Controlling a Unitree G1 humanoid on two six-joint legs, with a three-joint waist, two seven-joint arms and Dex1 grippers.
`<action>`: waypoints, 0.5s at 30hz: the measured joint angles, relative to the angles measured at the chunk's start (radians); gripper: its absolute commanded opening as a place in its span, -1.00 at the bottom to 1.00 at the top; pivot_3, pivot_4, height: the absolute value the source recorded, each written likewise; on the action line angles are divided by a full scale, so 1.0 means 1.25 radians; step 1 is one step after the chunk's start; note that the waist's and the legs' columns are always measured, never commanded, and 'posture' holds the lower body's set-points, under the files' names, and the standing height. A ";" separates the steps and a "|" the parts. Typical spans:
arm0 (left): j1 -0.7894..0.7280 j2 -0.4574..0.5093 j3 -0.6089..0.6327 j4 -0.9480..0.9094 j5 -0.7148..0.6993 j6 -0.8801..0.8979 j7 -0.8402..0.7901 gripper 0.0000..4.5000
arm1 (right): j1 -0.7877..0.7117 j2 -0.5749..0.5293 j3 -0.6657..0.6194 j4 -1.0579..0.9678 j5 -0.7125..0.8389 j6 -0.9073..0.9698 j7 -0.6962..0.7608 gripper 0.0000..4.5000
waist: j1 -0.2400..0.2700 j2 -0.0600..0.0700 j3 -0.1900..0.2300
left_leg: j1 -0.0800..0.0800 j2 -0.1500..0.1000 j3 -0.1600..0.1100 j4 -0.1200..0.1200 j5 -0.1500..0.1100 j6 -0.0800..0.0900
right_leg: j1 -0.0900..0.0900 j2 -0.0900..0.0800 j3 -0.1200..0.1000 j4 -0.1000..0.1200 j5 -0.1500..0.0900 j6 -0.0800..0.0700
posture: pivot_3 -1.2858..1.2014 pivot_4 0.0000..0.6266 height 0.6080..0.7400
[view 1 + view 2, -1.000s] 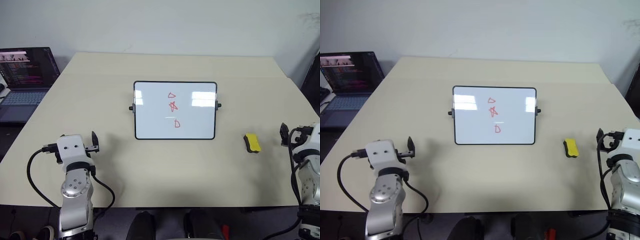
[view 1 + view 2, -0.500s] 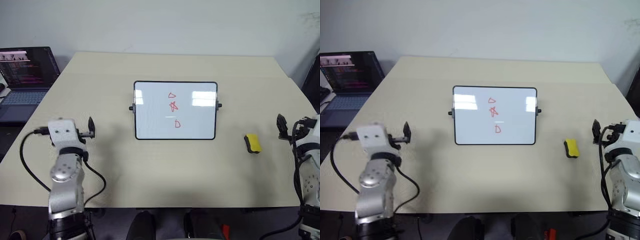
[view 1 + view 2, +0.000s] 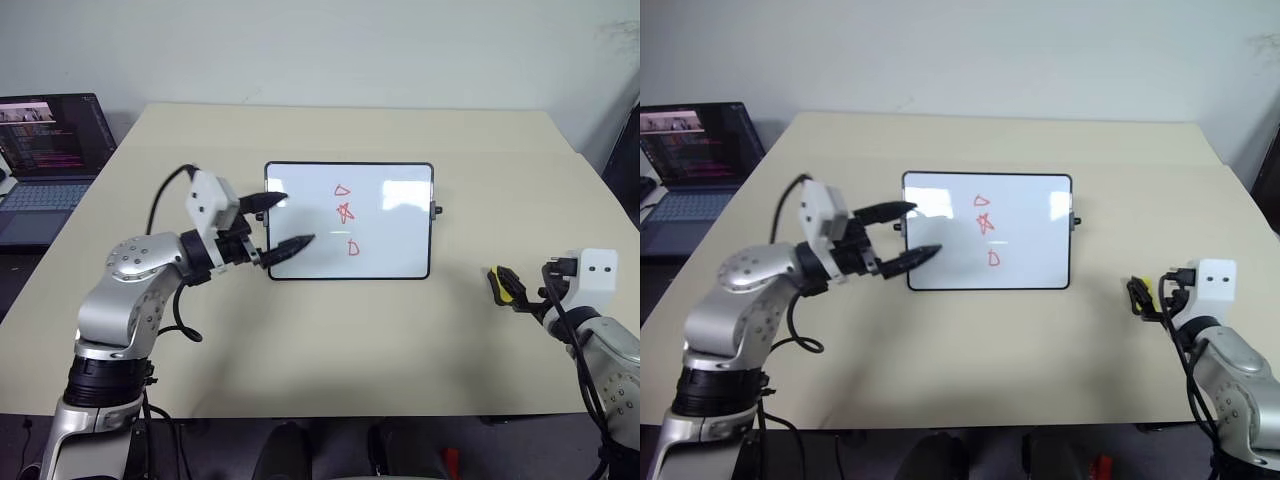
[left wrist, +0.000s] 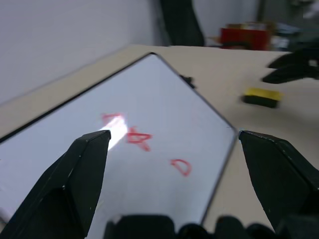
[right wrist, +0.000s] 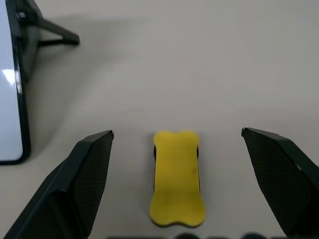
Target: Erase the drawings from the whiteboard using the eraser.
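The right gripper (image 5: pixel 177 144) is holding its two black fingers spread wide, with nothing gripped between them. The eraser (image 5: pixel 177 178), a yellow block shaped a little like a bone with a dark underside, is lying flat on the table (image 3: pixel 330 330) directly ahead of this gripper, centred in the gap between the fingers and apart from both. Further out past the eraser, off to the gripper's left side, the near edge of the whiteboard (image 3: pixel 350 220) and one black leg of its stand are showing. From the head views, the right gripper (image 3: pixel 512 288) is sitting just beside the eraser (image 3: pixel 497 282), pointing toward it low over the table.

The left gripper (image 3: pixel 288 221) is also standing open, its two fingers splayed apart and gripping nothing. It is reaching over the left short edge of the whiteboard, and both fingertips are lying in front of the white surface; whether they are touching it cannot be told. Straight ahead of this gripper, between its fingers in the wrist view, the drawings (image 4: pixel 134 138) are sitting on the board in red marker: a triangle, a star-like scribble and a D shape, lined up one after another. Beyond the board's far edge from this gripper, the eraser is resting on the table.

Well behind the left arm, at the table's left edge, an open laptop (image 3: pixel 45 150) is showing a lit screen.
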 measured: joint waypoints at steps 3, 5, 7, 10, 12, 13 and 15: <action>-0.034 -0.004 -0.042 0.000 -0.004 0.016 -0.044 1.00 | -0.001 0.010 0.023 -0.024 -0.023 0.000 -0.016 0.99 | 0.001 0.000 0.000 | 0.000 0.000 0.000 0.000 0.000 0.000 | 0.000 0.001 0.000 0.000 -0.002 0.003 | 0.03 -0.52 1.00; -0.049 -0.006 -0.076 0.000 -0.004 0.020 -0.078 1.00 | -0.001 0.010 0.033 -0.025 -0.035 0.000 -0.019 0.99 | 0.001 0.000 0.000 | -0.001 0.000 0.000 0.000 0.000 0.000 | 0.000 0.002 0.000 0.000 -0.002 0.003 | 0.03 -0.52 1.00; -0.057 -0.009 -0.105 -0.001 -0.004 0.021 -0.110 1.00 | -0.004 0.010 0.035 -0.024 -0.043 0.008 -0.022 0.99 | 0.000 0.000 0.000 | -0.001 0.000 0.000 0.000 0.000 0.000 | 0.000 0.002 0.000 0.000 -0.002 0.003 | 0.03 -0.52 1.00; -0.070 -0.010 -0.120 0.002 -0.003 0.021 -0.141 1.00 | -0.012 0.012 0.041 -0.015 -0.051 0.012 -0.019 0.99 | 0.000 0.000 0.000 | -0.001 0.000 0.000 0.000 0.000 0.000 | -0.001 0.002 0.000 0.000 -0.002 0.003 | 0.03 -0.52 1.00; -0.085 -0.011 -0.120 0.001 -0.003 0.020 -0.149 1.00 | -0.015 0.008 0.054 0.006 -0.063 0.010 -0.013 0.99 | 0.000 0.000 0.000 | -0.001 0.000 0.000 0.000 0.000 0.000 | -0.001 0.003 0.000 0.000 -0.002 0.003 | 0.03 -0.52 1.00; -0.088 -0.012 -0.120 0.001 -0.003 0.019 -0.149 1.00 | -0.016 0.006 0.058 0.018 -0.072 0.008 -0.011 0.99 | 0.000 0.000 0.000 | -0.001 0.000 0.000 0.000 0.000 0.000 | -0.001 0.003 0.000 0.000 -0.002 0.003 | 0.03 -0.52 1.00; -0.088 -0.016 -0.120 0.001 -0.002 0.019 -0.149 1.00 | -0.019 0.003 0.060 0.040 -0.085 0.005 -0.005 0.99 | 0.000 0.000 0.000 | -0.001 0.000 0.000 0.000 0.000 0.000 | -0.001 0.004 0.000 0.000 -0.002 0.003 | 0.03 -0.52 1.00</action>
